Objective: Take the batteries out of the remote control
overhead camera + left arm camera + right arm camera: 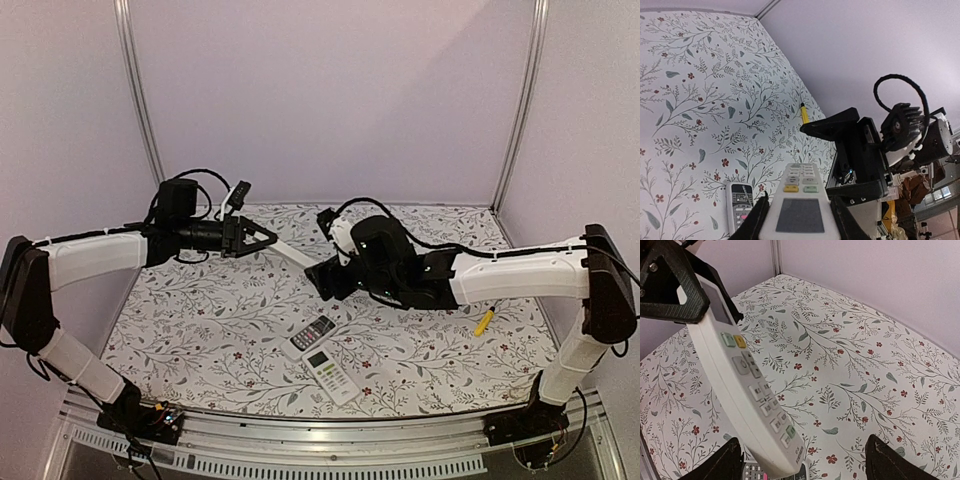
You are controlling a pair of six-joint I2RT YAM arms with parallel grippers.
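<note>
Left hand (258,237) clamped on the screen end of a long white plastic remote control (747,385), held in the air above the floral-patterned surface (200,320). Right hand (335,275) spread wide at that remote's free end. Below it on the surface: short white remote (330,372), dark-faced grey remote (313,332) just beside; yellow-handled tool (484,321) off to its right

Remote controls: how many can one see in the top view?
3. The held remote is in the left gripper, above the table; the grey remote and the white remote lie side by side on it. The right arm may hide more.
</note>
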